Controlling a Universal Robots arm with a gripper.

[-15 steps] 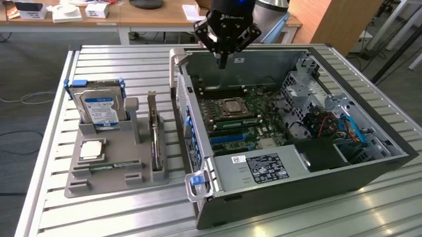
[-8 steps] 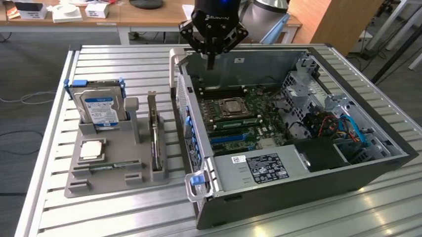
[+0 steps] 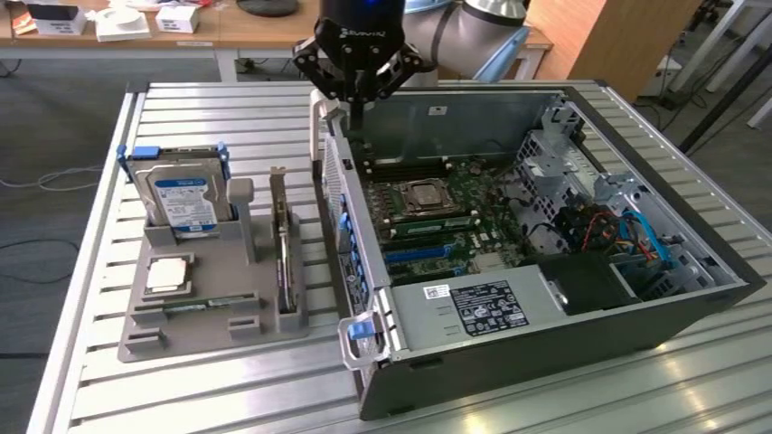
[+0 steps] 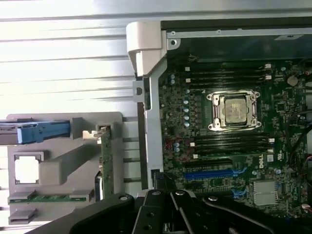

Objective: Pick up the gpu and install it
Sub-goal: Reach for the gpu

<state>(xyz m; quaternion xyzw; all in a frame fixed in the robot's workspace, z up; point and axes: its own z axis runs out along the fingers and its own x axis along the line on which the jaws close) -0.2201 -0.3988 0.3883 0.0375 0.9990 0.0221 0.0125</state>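
End effector sits nearest the wrist cam: black linkage, fingers pressed together, narrow, gripping nothing. In the exterior view we see it hanging over the far end of the PC case side wall, apart from the gpu.

Gpu: thin flat card, dark green-brown, standing on edge in the gray plastic holder, in the slot just beside the case wall. Long axis runs parallel w/ that wall, far-to-near in the exterior view. Pale metal bracket looks to be at the far end.

Holder also carries the hard drive, upright, silver, blue-white label, blue rails, and a narrow green memory stick standing on its long edge.

Case is open-topped, w/ green motherboard inside. Bench is ribbed aluminium.
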